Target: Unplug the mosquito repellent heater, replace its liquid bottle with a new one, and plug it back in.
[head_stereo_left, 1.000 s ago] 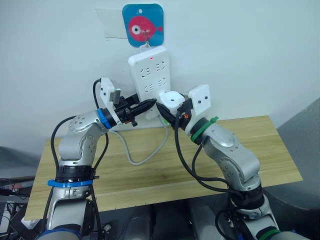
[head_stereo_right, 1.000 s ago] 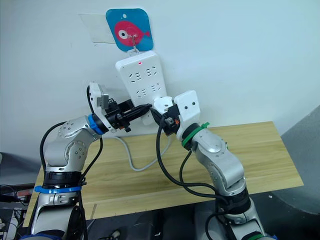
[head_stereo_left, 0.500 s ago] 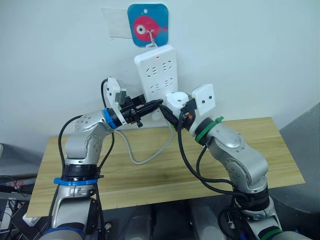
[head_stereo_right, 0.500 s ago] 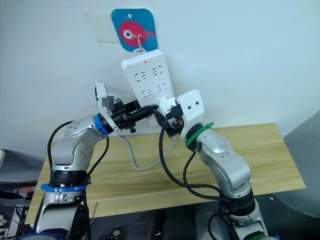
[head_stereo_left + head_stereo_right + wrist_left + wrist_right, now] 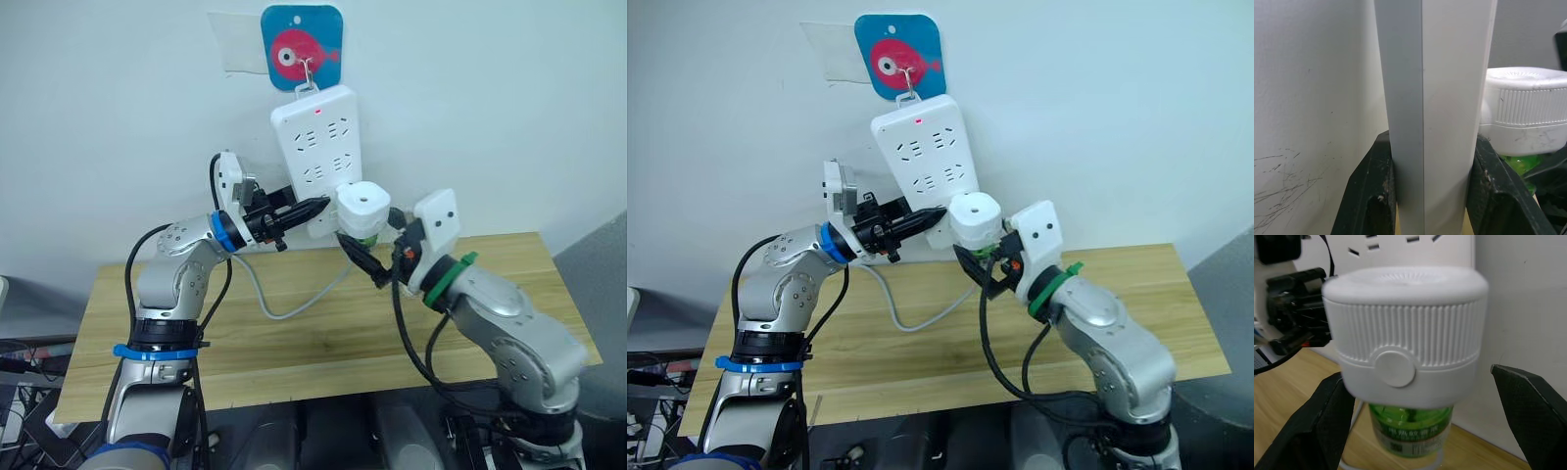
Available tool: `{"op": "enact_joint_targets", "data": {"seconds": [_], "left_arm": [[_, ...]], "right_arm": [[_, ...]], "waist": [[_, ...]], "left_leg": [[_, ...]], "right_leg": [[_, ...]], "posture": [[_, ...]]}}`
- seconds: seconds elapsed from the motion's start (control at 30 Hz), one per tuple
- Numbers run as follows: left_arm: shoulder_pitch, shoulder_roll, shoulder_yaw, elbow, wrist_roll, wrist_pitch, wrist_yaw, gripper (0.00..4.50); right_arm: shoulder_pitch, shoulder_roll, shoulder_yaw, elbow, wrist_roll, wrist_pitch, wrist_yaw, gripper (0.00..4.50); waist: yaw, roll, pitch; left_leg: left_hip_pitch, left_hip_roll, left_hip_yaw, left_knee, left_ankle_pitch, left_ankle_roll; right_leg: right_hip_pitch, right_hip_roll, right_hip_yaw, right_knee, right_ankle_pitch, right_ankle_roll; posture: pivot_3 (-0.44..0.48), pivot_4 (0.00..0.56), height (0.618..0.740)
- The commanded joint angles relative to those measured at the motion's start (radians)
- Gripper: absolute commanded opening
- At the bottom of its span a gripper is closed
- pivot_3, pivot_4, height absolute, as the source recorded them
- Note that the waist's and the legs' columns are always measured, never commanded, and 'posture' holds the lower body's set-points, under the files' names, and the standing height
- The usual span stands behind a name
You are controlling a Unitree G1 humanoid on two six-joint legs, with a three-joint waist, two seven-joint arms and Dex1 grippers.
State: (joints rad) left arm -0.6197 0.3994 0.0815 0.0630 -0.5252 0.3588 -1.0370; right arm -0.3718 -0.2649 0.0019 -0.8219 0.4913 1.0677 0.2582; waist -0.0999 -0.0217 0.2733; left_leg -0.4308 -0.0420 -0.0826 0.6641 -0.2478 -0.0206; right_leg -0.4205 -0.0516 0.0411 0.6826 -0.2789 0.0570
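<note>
The mosquito repellent heater [image 5: 362, 208] sits at the lower right corner of the white power strip [image 5: 318, 137], which hangs from a hook on a blue fish plaque [image 5: 302, 47] on the wall above a wooden table [image 5: 509, 284]. The heater's round vented face points outward and up, and its green liquid bottle [image 5: 1410, 426] hangs straight below the ribbed white body, so the unit's long axis runs roughly vertical, in line with the strip. From these views I cannot tell whether its prongs are seated in a socket or already out. The left gripper [image 5: 315, 207] reaches in from the robot's left and pinches the lower edge of the power strip; the left wrist view shows its two black fingers [image 5: 1369, 196] pressed against either side of the white slab, bracing it. The right gripper [image 5: 1415, 396] comes from below and to the right, and its fingers are spread wide, one on each side of the heater, with visible space between the right-hand finger [image 5: 1528, 416] and the body; the other finger appears close to the shell, contact uncertain. The right arm is plainly the one lined up on the heater. For unplugging, the pull would likely need to run outward from the strip's face while the left gripper holds the strip back.
</note>
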Motion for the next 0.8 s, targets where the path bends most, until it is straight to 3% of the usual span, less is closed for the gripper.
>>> {"op": "enact_joint_targets", "data": {"seconds": [0.03,0.2,0.43,0.53,0.8], "left_arm": [[-0.003,0.007,-0.061,-0.022,0.005,-0.035,-0.082,1.37],[-0.006,0.018,-0.06,0.006,0.019,-0.065,-0.081,1.37],[0.02,0.07,-0.035,0.04,0.033,-0.092,-0.099,3.57],[0.062,0.121,-0.008,0.024,0.032,-0.09,-0.102,4.48],[0.217,0.262,0.09,-0.109,-0.009,-0.053,-0.083,4.5]], "right_arm": [[0.016,-0.045,-0.115,-0.103,0.101,0.042,0.036,4.46],[0.082,-0.181,-0.197,-0.122,0.188,0.02,0.128,4.46],[0.1,-0.238,-0.203,-0.093,0.239,-0.046,0.16,4.5],[0.105,-0.245,-0.196,-0.083,0.258,-0.075,0.172,3.87],[0.096,-0.267,-0.127,-0.033,0.247,-0.167,0.216,0.87]], "waist": [[0.0,0.0,0.0],[0.0,0.0,0.0],[-0.006,0.0,0.0],[-0.011,0.0,0.0],[0.004,0.0,0.0]], "left_leg": [[0.0,0.0,0.0,0.0,0.0,0.0],[0.0,0.0,0.001,0.0,-0.002,0.003],[0.0,0.0,0.001,0.002,-0.002,0.004],[0.0,0.001,0.001,0.001,-0.002,0.004],[0.0,0.001,0.001,0.001,-0.001,0.002]], "right_leg": [[0.0,0.0,0.0,0.0,0.0,0.0],[0.0,0.0,0.0,-0.001,0.0,0.0],[0.001,0.0,0.0,0.002,0.0,0.0],[0.0,0.0,0.0,0.002,0.0,0.0],[0.0,0.0,0.0,0.002,0.0,0.0]], "posture": [[-0.173,0.266,0.74],[-0.171,0.258,0.74],[-0.157,0.247,0.74],[-0.14,0.242,0.74],[-0.063,0.235,0.74]]}}
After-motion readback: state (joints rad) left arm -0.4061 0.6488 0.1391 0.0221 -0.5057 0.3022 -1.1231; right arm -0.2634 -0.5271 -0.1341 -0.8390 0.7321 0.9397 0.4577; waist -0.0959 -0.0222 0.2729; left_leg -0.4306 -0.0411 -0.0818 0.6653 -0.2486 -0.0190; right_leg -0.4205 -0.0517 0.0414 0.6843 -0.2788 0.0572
